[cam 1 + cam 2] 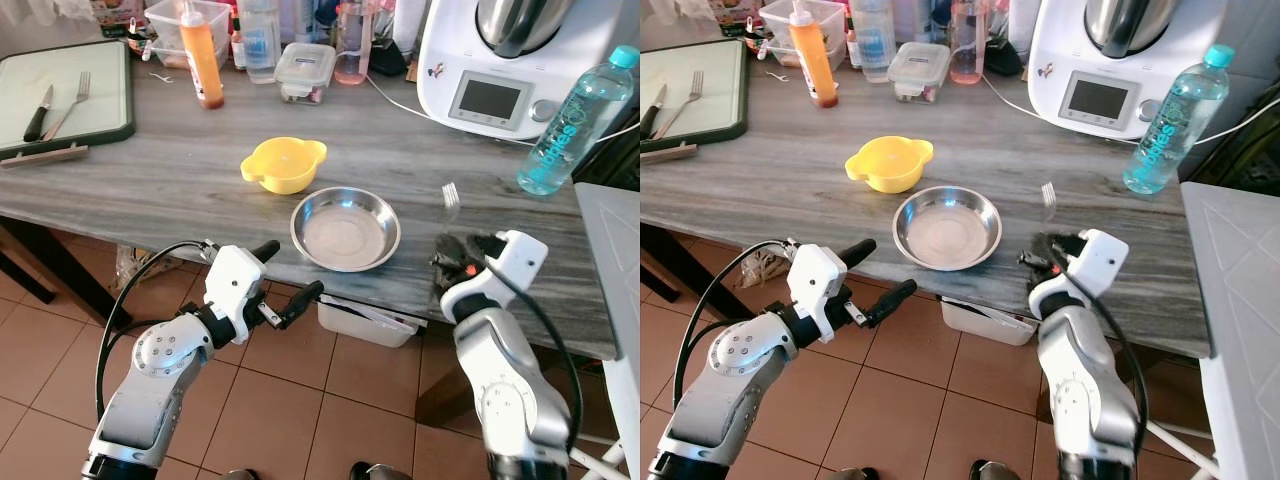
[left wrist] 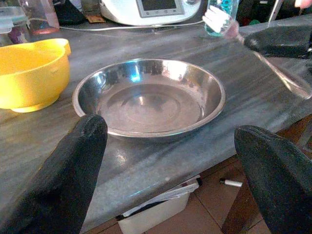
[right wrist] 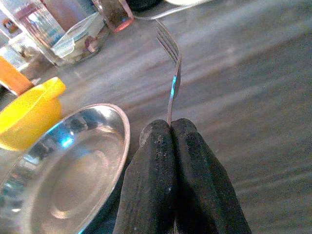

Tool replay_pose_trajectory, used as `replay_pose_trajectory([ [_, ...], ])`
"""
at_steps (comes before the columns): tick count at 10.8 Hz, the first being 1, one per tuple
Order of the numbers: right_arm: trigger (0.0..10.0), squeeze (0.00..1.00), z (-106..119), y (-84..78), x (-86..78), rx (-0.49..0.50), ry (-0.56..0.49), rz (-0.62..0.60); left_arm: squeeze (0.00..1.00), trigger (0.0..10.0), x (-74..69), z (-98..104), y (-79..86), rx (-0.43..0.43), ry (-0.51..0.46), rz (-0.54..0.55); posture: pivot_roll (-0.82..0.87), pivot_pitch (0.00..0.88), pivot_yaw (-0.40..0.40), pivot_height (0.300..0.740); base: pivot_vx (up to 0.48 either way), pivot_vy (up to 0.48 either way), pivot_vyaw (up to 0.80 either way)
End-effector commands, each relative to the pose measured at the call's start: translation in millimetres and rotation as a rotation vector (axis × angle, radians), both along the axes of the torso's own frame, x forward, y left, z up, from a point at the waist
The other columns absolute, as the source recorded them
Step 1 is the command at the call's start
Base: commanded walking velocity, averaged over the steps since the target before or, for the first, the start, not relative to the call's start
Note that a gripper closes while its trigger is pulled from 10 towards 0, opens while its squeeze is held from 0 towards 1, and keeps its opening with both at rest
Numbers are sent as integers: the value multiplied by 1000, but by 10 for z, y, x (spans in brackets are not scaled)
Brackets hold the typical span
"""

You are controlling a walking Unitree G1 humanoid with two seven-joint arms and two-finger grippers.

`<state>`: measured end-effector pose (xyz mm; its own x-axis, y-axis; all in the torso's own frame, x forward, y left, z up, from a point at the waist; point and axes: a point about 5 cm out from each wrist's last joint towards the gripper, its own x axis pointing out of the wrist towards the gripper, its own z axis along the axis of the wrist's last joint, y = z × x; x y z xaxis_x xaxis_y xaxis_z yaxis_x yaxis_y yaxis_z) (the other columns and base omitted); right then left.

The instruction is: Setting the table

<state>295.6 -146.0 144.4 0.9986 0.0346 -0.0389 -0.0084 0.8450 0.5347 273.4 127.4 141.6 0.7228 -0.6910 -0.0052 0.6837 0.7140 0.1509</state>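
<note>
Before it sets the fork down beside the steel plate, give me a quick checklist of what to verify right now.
1. Fork pinched in the right gripper: ok, tines point up and away.
2. Fork off the table: ok, not yet laid down.
3. Bare table to the right of the steel plate: ok.
4. Left gripper out of the way: ok, open, in front of the table's edge.
5. Yellow bowl apart from the plate: ok.

Even daylight lit the scene. The steel plate (image 2: pixel 151 100) carried bluish-white glare. The table (image 1: pixel 150 170) showed soft shadows. In the right wrist view, the table's far edge was blurred.
</note>
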Motion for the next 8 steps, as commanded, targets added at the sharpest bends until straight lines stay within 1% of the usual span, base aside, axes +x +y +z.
replay_pose_trajectory([
  [1, 10000, 0, -85, 49, -15, 65, 29, 3, 0, 10000, -27, 17, -22, 4, -3, -12, 145, 177, -26, 740, 0, 0, 0],
  [3, 10000, 0, -183, 88, 9, 113, 71, 44, 0, 10000, -27, 23, -28, 9, -3, -13, 151, 174, -24, 740, 0, 0, 0],
  [4, 10000, 0, -222, 105, 7, 124, 84, 55, 0, 10000, -29, 22, -28, 10, -2, -12, 153, 173, -24, 740, 0, 0, 0],
  [5, 10000, 0, -242, 126, 21, 156, 86, 76, 0, 10000, -28, 24, -30, 10, -2, -11, 152, 172, -25, 740, 0, 0, 0],
  [8, 10000, 0, -249, 160, 61, 170, 90, 112, 0, 10000, -29, 22, -44, 9, 1, -16, 153, 171, -24, 740, 0, 0, 0],
])
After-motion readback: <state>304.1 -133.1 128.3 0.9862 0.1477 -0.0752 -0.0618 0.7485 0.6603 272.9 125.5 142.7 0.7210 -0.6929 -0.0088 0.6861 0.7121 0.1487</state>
